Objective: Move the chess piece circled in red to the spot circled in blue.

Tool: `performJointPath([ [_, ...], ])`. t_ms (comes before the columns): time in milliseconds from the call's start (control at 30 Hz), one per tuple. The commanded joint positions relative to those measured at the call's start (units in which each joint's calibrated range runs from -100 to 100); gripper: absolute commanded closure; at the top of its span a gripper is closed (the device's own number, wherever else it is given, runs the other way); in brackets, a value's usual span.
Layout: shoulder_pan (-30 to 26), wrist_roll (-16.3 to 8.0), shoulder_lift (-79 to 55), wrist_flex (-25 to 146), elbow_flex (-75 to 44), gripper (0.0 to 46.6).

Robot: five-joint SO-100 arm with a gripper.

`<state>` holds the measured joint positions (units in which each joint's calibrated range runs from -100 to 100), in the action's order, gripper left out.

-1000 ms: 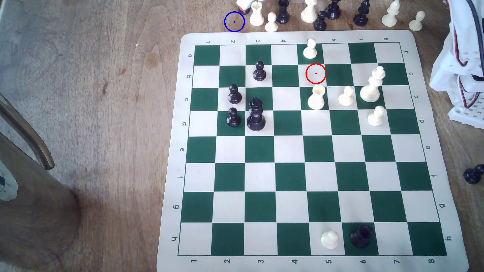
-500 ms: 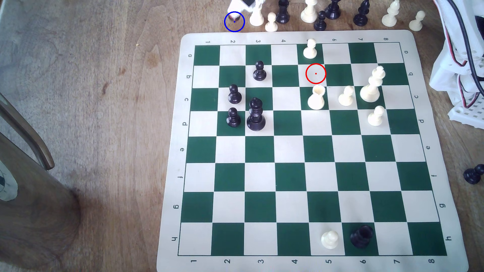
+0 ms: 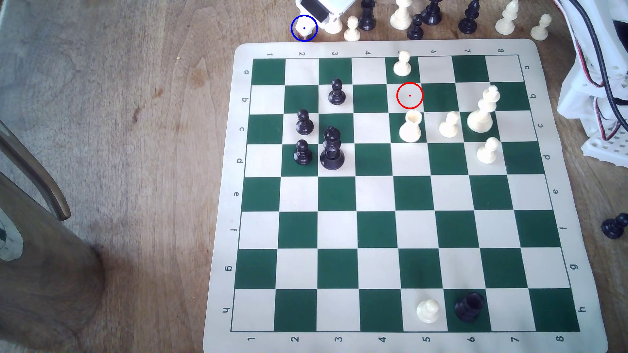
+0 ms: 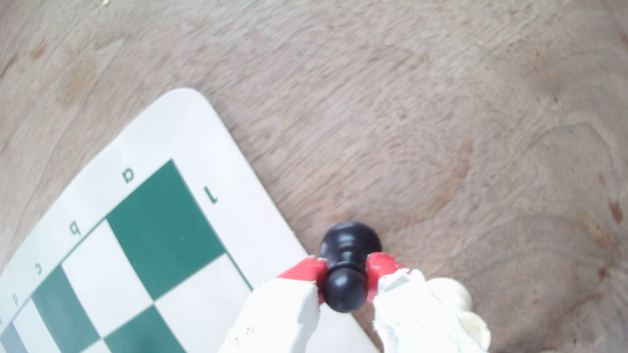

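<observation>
The hand [image 4: 345, 275] is clamped on the black pawn [image 4: 346, 268] by its neck, above the tabletop [image 4: 441, 118]. Since a second ago it has come down into the blue circle [image 3: 304, 28] beside the board [image 3: 390, 45].

A glossy black pawn [image 4: 345, 268] is shown between the red-tipped white hand [image 4: 345, 281]; green and cream squares pattern the chess mat [image 3: 387, 47] on the brown wood-grain desk [image 3: 136, 135].

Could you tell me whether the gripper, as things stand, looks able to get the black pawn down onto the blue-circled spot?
Probably yes. The gripper is shut on the black pawn over bare wood, and in the exterior view it overlaps the blue circle; the cream piece stands beside it.
</observation>
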<state>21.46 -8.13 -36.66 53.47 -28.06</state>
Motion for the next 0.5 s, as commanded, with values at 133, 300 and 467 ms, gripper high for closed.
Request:
performJointPath([
  [133, 0.01, -1.03, 2.11, -2.03, -5.21, 41.3],
  [300, 0.01, -1.17, 1.85, -2.36, -5.21, 38.8],
  [467, 0.01, -1.03, 1.51, -2.28, -4.67, 39.6],
])
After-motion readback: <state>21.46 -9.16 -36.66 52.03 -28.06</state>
